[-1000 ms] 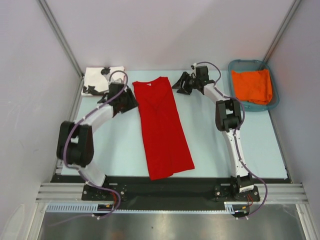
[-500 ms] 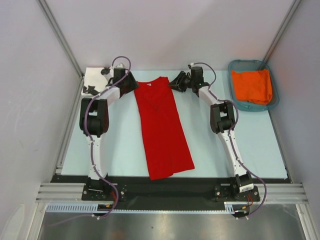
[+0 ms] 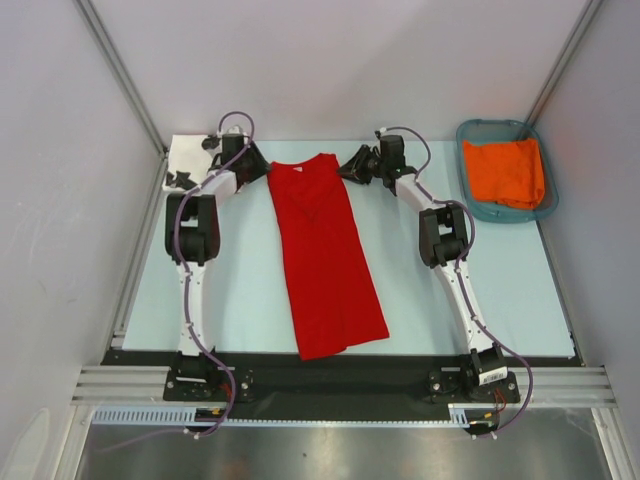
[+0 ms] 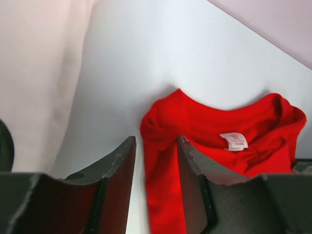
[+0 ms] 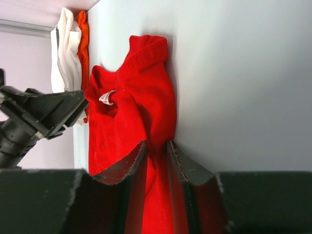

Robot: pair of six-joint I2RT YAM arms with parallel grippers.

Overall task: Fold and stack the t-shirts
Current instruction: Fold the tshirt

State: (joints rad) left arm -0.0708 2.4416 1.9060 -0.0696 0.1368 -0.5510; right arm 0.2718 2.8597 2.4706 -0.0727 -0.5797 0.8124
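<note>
Two t-shirts, two grippers, one basket, listed from the overhead view

Item 1, red t-shirt point(image 3: 325, 250): folded into a long narrow strip on the table point(image 3: 230, 290), in the middle of the field. The collar end lies at 12 o'clock and the hem end toward 6 o'clock, by the near edge. A white neck label point(image 4: 234, 141) shows inside the collar.

Item 2, white t-shirt point(image 3: 183, 155) with black shapes: folded in the far corner at 11 o'clock. It is partly hidden behind my left arm point(image 3: 190, 230) and lies apart from the red one.

Item 3, my left gripper point(image 4: 156, 141): at the 11 o'clock corner of the red strip, on its shoulder. The jaws stand apart and straddle the edge of the cloth. A sliver of bare table shows inside the gap beside the cloth, so nothing is clamped.

Item 4, my right gripper point(image 5: 157, 145): at the 1 o'clock corner of the red strip, on the opposite shoulder. The jaws are drawn narrow and red cloth fills the gap. Whether they press the cloth I cannot tell.

Item 5, teal basket point(image 3: 495, 122): at 2 o'clock, well apart from both shirts, with an orange cloth point(image 3: 505, 170) inside
</note>
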